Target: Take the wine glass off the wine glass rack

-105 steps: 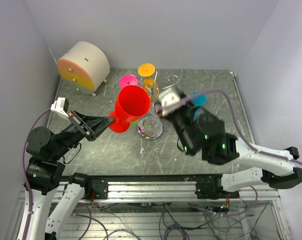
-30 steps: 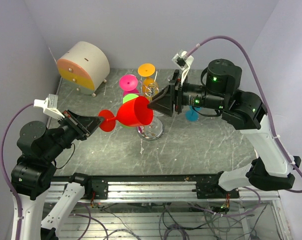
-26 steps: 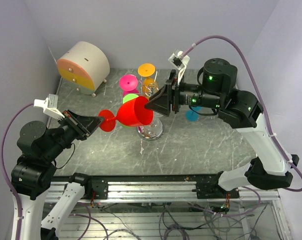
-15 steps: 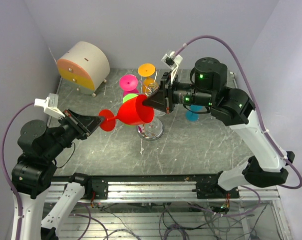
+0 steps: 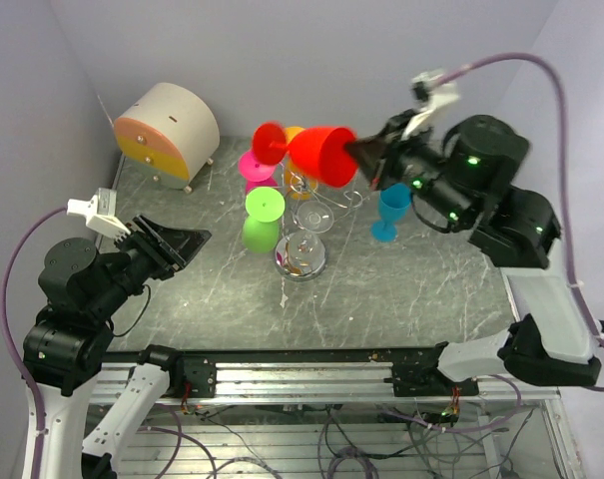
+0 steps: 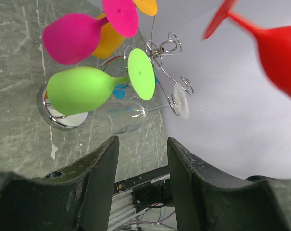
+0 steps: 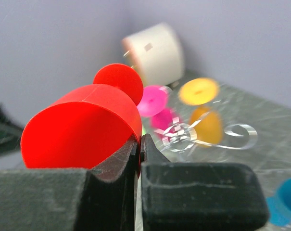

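The red wine glass [image 5: 321, 155] hangs on its side in the air above the back of the table, its foot [image 5: 270, 143] pointing left. My right gripper [image 5: 353, 152] is shut on the bowl's rim; in the right wrist view the red wine glass [image 7: 82, 130] fills the left, with the right gripper [image 7: 139, 139] pinching its wall. The wine glass rack [image 5: 300, 257] stands mid-table, below and apart from the red glass. My left gripper [image 5: 187, 239] is open and empty, left of the rack. In the left wrist view the left gripper [image 6: 143, 142] points at the rack [image 6: 162, 48].
On the rack hang a green glass [image 5: 262, 220], a pink glass [image 5: 257, 165], an orange glass [image 6: 107, 41] and a clear glass [image 6: 131, 118]; a blue glass stands on the table to its right. A white and orange round drawer box [image 5: 167, 125] sits back left. Walls close in on three sides.
The red glass has passed from my left gripper to my right. The right gripper shut on its rim, the left opened, and the right arm swung the glass up and back.
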### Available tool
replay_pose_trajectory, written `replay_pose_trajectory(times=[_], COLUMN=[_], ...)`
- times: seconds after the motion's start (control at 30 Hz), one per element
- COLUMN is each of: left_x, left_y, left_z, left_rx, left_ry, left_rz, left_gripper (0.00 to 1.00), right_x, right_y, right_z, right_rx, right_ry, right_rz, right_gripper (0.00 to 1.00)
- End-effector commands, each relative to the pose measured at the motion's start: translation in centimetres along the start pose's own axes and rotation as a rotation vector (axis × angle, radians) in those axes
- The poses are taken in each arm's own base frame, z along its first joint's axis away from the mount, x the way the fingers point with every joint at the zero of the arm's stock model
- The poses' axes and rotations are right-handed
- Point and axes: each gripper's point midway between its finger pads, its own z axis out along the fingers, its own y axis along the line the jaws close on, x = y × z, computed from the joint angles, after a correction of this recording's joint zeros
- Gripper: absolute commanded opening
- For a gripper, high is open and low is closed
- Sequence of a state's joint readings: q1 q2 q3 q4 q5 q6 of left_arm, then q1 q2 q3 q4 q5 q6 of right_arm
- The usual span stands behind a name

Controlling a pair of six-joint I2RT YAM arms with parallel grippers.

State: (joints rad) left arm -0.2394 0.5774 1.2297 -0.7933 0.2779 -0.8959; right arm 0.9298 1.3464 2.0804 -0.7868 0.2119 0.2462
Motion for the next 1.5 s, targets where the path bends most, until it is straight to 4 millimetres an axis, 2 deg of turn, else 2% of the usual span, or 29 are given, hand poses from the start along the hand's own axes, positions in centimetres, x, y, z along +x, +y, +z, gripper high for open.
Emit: replay_pose_trajectory(times=[0.0,0.07,0.17,0.3,0.37,0.43,0.5,0.53,0.6,0.67,0.73,0.77,0.9,1.07,1.27,1.47], left_x=[-0.4,-0.3,-0.2,0.3,0.5,0.6,0.7,0.7,0.7,0.7,0.8,0.9,1.8,2.8,2.9,3.2], left_y=[0.7,1.0,1.5,2.3,2.7,3.0,3.3,3.4,3.5,3.7,3.8,4.0,4.7,5.6,6.1,6.5], left_z=[-0.2,-0.1,0.0,0.3,0.4,0.4,0.4,0.3,0.2,0.1,0.0,0.1,0.6,0.9,0.3,-0.1], left_rx=[-0.036,-0.047,-0.058,-0.083,-0.097,-0.106,-0.116,-0.124,-0.136,-0.145,-0.150,-0.155,-0.152,-0.161,-0.184,-0.195], left_ry=[-0.030,-0.028,-0.022,-0.006,0.000,0.006,0.009,0.009,0.012,0.017,0.020,0.022,0.050,0.076,0.072,0.069], left_rz=[0.026,0.029,0.036,0.041,0.046,0.051,0.061,0.062,0.074,0.088,0.098,0.098,0.087,0.071,0.080,0.071], left_gripper=[0.55,0.55,0.54,0.53,0.53,0.53,0.53,0.52,0.52,0.52,0.52,0.52,0.52,0.51,0.51,0.51], right_x=[-6.4,-7.1,-6.8,-6.3,-5.2,-2.4,1.5,3.7,8.5,13.0,15.9,16.8,20.3,24.5,26.6,28.7], right_y=[-8.5,-11.9,-15.5,-21.4,-26.1,-31.4,-35.6,-37.3,-40.6,-42.7,-43.6,-43.3,-41.9,-40.9,-40.9,-40.5], right_z=[-4.6,-6.1,-7.4,-6.8,-6.1,-4.8,-4.5,-4.5,-5.5,-6.7,-8.2,-8.5,-8.9,-8.4,-8.2,-6.7], right_rx=[0.469,0.700,0.980,1.158,1.187,1.149,1.147,1.138,1.136,1.119,1.121,1.108,1.062,0.985,0.971,0.939], right_ry=[-0.262,-0.300,-0.261,-0.174,-0.096,0.031,0.127,0.179,0.306,0.407,0.457,0.471,0.541,0.629,0.659,0.727], right_rz=[-0.034,-0.088,-0.234,-0.280,-0.251,-0.181,-0.084,-0.014,0.132,0.257,0.330,0.342,0.380,0.441,0.455,0.444], right_gripper=[0.00,0.00,0.00,0.00,0.00,0.00,0.00,0.00,0.00,0.00,0.00,0.00,0.00,0.00,0.00,0.00])
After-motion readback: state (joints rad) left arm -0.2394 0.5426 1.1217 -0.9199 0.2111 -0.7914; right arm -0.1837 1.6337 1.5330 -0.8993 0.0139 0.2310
